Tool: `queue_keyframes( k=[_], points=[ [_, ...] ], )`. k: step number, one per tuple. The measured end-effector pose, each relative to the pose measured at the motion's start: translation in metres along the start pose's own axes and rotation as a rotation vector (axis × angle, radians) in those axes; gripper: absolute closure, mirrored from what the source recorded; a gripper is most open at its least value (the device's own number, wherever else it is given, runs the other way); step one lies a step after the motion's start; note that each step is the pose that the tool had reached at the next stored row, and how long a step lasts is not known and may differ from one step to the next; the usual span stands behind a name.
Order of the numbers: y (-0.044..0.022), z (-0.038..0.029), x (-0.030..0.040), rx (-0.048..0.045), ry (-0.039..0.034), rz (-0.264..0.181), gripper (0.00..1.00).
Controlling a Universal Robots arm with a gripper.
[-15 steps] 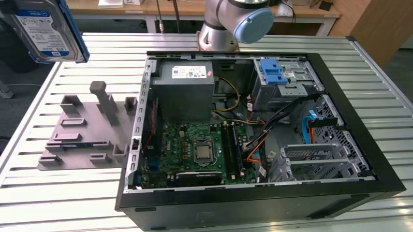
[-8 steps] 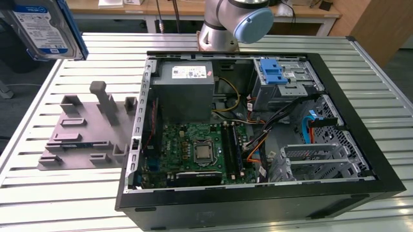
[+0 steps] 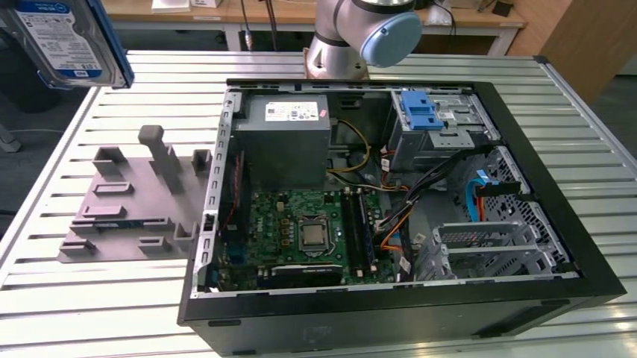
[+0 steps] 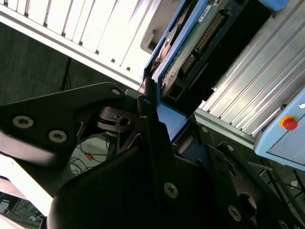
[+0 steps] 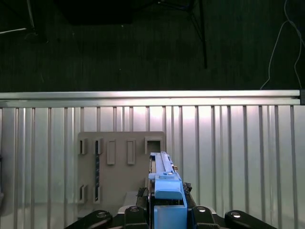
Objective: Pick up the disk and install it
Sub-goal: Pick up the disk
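One slatted counter (image 3: 100,313) carries one open computer case (image 3: 398,317), laid on its side with its inside bared, and one arm (image 3: 359,33) rises behind it. Beside the case, on the exterior view's left, stands one grey holder block (image 3: 130,209). Inside the case sit one green motherboard (image 3: 303,227) and one grey power supply box (image 3: 289,127). There is one disk (image 3: 65,37), and it hangs in the air well above the counter at the exterior view's upper left, label side towards the camera; in the first wrist view it shows edge-on over the holder block. One bare blue latch (image 3: 423,112) sits on the drive cage, at the exterior view's right of the case. The gripper (image 5: 167,214) has the disk: its fingers (image 4: 153,125) are closed against the blue rail frame (a firm hold, as far as I can judge). So the pick-up looks done, and carrying the disk to the case is the step in hand. Installing it calls for squaring the railed edges with the drive cage and sliding it in straight, clear of the loose cables (image 3: 438,179).
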State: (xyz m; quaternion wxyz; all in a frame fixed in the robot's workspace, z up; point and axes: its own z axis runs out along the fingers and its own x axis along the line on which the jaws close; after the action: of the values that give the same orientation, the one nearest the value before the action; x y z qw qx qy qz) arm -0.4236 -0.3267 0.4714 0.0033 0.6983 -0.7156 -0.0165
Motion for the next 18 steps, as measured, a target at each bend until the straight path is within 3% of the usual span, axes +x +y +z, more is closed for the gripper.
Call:
queue_keyframes(
  k=[18],
  points=[
    [0.0004,-0.0151,-0.0003,0.0,0.0,0.0,0.64]
  ],
)
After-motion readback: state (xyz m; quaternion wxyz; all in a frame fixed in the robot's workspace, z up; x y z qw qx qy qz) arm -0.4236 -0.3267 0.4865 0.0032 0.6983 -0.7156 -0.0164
